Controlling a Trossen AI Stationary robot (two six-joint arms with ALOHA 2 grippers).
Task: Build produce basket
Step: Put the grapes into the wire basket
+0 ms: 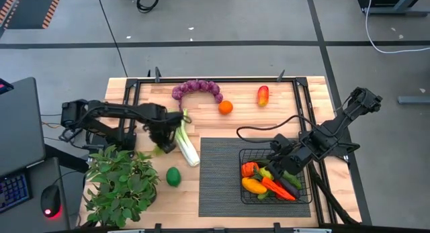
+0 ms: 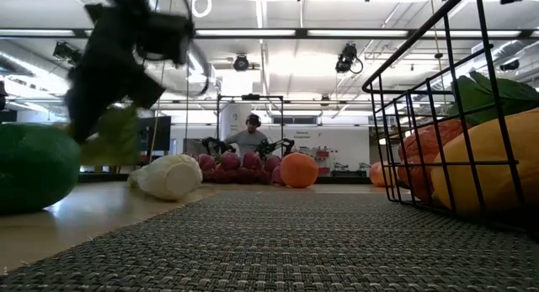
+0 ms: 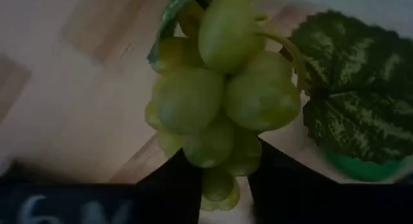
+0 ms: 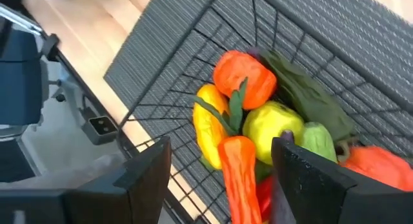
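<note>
A bunch of smooth, round green grapes point(image 3: 219, 101) is clamped between the left gripper point(image 1: 163, 144) fingers, beside the pale leek point(image 1: 186, 144). The black wire-mesh basket point(image 1: 250, 194), filled with glossy produce, is seen on the ribbed mat point(image 1: 218, 172), directly under the spread-fingered right gripper point(image 1: 277, 164).

basket point(image 1: 304, 193) on mat point(image 1: 222, 176), leek point(image 1: 186, 143) left

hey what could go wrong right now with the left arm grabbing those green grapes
The left gripper is closing on only the low end of the green grapes, so the bunch might slip or swing out when lifted.

The leek lies right beside that gripper and could get knocked.

The basket is already crowded, with the right gripper open right over it, so the two arms might crowd each other at the drop.
</note>
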